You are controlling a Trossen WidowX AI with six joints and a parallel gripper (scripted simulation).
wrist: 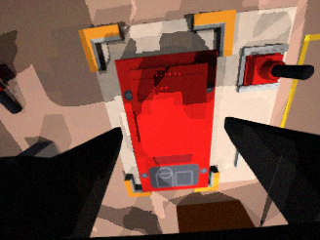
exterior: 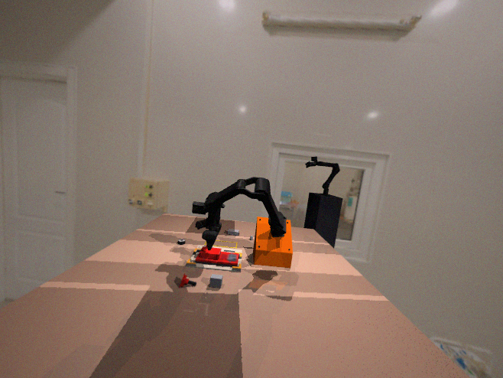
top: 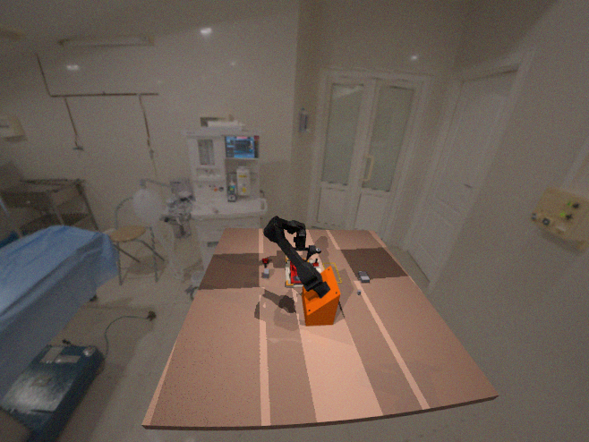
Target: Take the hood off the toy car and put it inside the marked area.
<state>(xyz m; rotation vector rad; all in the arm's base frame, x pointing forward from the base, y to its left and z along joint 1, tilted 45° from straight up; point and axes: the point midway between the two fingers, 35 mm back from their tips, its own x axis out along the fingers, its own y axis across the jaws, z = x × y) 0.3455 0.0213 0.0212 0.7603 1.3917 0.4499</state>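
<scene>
The red toy car (top: 293, 274) (exterior: 221, 259) (wrist: 171, 122) sits on a white base with yellow-orange corner brackets. It has a raised red part and a grey detailed panel at the end nearer the orange block. I cannot tell for certain which red part is the hood. My gripper (exterior: 209, 247) (wrist: 172, 127) is open and empty, pointing down above the car, its fingers to either side of the red body in the wrist view. The marked area's yellow outline (top: 338, 274) (wrist: 300, 60) lies beside the base; the arm hides part of it in the top view.
A red block with a black lever (wrist: 263, 70) stands on the base, between the car and the outline. A red and black piece (top: 265, 260) (exterior: 184, 280) and a grey cube (top: 265, 273) (exterior: 215, 280) lie on the other side. A grey block (top: 363, 276) (exterior: 232, 232) lies beyond the outline.
</scene>
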